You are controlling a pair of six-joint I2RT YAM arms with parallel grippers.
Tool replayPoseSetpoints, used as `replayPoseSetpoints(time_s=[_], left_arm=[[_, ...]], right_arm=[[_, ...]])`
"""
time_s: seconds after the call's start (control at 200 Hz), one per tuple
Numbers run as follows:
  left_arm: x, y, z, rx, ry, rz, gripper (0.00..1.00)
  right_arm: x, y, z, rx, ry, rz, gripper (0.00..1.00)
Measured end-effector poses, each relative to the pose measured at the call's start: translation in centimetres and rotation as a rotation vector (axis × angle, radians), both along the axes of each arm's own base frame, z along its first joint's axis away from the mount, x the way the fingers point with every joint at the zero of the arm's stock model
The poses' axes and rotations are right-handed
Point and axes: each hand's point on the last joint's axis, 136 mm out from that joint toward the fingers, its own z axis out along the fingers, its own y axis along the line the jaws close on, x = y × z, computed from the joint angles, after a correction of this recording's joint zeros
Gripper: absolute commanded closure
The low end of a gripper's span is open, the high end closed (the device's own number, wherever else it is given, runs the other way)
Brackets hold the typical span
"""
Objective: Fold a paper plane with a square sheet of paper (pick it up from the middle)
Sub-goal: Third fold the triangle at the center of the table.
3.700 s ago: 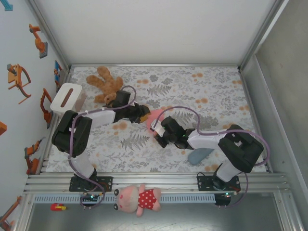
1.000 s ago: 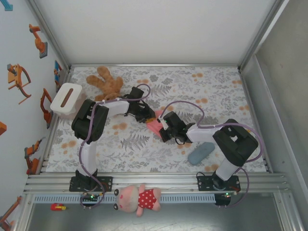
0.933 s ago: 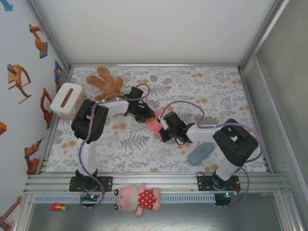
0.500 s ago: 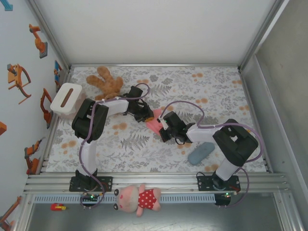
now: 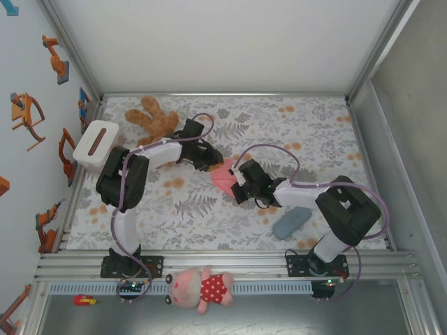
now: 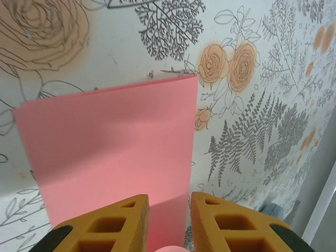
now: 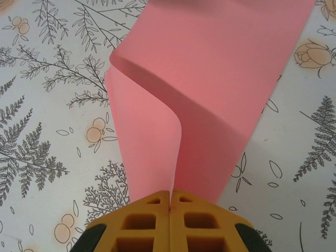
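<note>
The square sheet of paper (image 5: 223, 174) is salmon pink and lies folded over on the flowered table mat, between the two arms. In the right wrist view the paper (image 7: 220, 79) curls up in a loop, and my right gripper (image 7: 169, 193) is shut on its near edges. From above, that right gripper (image 5: 238, 190) sits at the paper's front right. My left gripper (image 5: 211, 158) is at the paper's back left. In the left wrist view the left gripper (image 6: 169, 202) hangs over the flat paper (image 6: 110, 142) near its right edge, jaws a narrow gap apart.
A brown teddy bear (image 5: 154, 120) lies at the back left, next to a white box (image 5: 96, 142) at the left edge. A grey-blue pouch (image 5: 292, 221) lies by the right arm's base. A pink doll (image 5: 202, 287) rests on the front rail.
My left gripper has come down a little over the paper. Its jaws narrowed. The right gripper keeps its grip.
</note>
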Motion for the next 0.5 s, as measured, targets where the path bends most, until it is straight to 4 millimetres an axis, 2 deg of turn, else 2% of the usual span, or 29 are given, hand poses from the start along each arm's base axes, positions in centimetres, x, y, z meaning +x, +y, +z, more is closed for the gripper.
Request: replayPoseSetpoints(time_s=[0.3, 0.501], left_arm=[[0.0, 0.6, -2.1, 0.039, 0.037, 0.012, 0.74], [0.2, 0.6, -2.8, 0.055, 0.048, 0.007, 0.75]], right_arm=[[-0.4, -0.3, -0.3, -0.025, 0.018, 0.01, 1.0], [-0.1, 0.0, 0.1, -0.024, 0.01, 0.02, 1.0]])
